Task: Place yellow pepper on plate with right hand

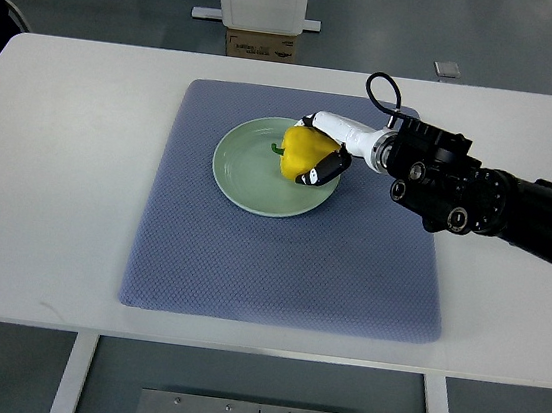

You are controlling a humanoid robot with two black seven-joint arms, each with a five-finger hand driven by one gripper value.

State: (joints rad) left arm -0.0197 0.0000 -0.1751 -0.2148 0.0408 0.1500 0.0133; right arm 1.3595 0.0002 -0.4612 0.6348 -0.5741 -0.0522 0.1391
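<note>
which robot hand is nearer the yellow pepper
Right. The right robot hand is wrapped around the yellow pepper over the plate; the left robot hand is not in view.

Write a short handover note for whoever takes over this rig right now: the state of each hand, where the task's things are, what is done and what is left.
Right hand: fingers closed on the yellow pepper, reaching in from the right.
Left hand: not in view.
Yellow pepper: over the right part of the green plate; whether it already rests on the plate cannot be told.
Plate: on the blue mat on the white table.
Done: pepper brought to the plate.
Left: release the pepper and withdraw the hand.
</note>
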